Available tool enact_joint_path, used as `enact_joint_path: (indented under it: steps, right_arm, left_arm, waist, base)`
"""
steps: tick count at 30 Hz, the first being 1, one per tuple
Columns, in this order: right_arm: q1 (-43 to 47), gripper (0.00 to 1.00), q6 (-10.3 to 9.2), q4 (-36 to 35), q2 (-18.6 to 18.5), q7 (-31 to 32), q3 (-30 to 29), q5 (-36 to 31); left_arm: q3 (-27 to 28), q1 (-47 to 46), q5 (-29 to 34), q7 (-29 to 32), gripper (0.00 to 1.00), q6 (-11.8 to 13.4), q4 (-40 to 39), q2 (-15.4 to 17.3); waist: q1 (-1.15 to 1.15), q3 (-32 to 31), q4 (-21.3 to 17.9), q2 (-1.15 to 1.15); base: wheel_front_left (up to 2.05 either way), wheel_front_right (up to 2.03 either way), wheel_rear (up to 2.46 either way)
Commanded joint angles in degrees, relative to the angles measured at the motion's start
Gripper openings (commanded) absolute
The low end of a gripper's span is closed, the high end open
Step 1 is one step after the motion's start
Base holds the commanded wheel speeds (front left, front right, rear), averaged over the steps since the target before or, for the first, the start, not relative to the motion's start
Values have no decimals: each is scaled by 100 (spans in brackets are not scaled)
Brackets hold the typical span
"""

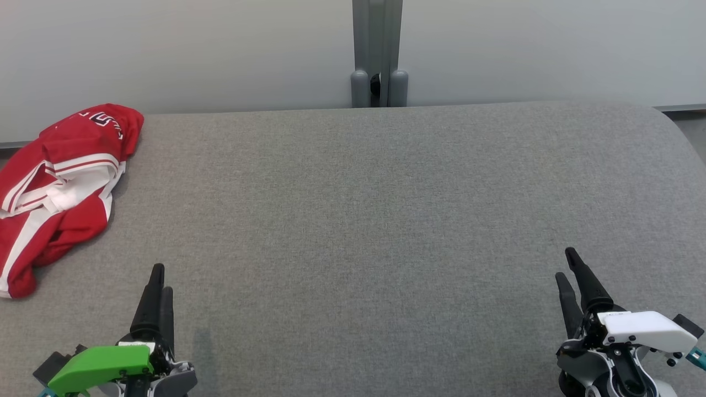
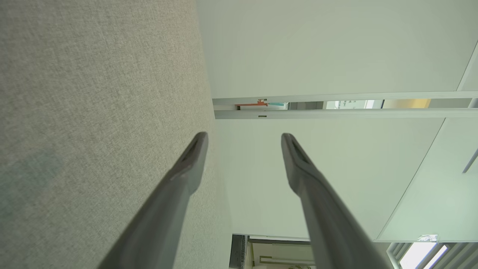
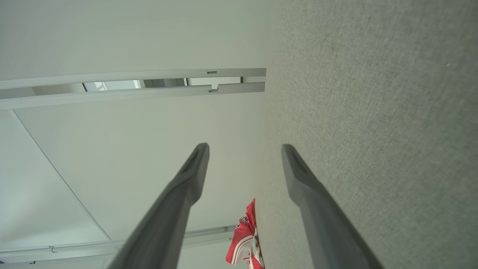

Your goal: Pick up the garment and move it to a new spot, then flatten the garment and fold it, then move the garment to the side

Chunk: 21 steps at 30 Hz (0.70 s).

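Red garment (image 1: 60, 187) with white stripes lies crumpled on the grey counter (image 1: 358, 220), well left of the grey post (image 1: 377, 55) that stands behind the counter's far edge. Its top end sits close to that far edge, about level with the post's base, and the rest trails toward the robot. Part of it runs off the head view's left side. There is white lettering on the top fold, too creased to read; could be shorts or a jersey, can't tell with it bunched like this. Left end effector (image 1: 161, 278) is over the counter, left of the post and much nearer the robot, beside the garment's near end but not touching it. In the left wrist view its fingers (image 2: 188, 168) stand apart, with pale wall (image 2: 336, 45) in the gap. Right end effector (image 1: 565, 263) is right of the post, about as near the robot as the left one, and well apart from the garment. In the right wrist view its fingers (image 3: 190, 175) are also apart, with the garment small in the gap.
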Motion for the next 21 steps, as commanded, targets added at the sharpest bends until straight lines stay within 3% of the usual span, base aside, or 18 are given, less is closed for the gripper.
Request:
enact_joint_path:
  steps: [1, 8, 21]
  right_arm:
    - [-12, 100, 0, -126, -30, -76, 19, -116]
    - [27, 100, 1, -210, -37, -259, -23, -665]
    - [151, 100, 1, -701, -46, -562, -15, -2518]
  left_arm:
    - [-46, -30, 144, -66, 100, -1, -143, 25]
    - [-176, -21, 682, -249, 100, 80, -311, 30]
    - [-481, -19, 2083, -552, 100, 329, -597, 37]
  waist:
    - [0, -3, 2, 0]
    - [0, -13, 13, 0]
    - [0, -19, 33, 0]
  base:
    - [0, 0, 0]
    - [0, 0, 0]
    - [0, 0, 0]
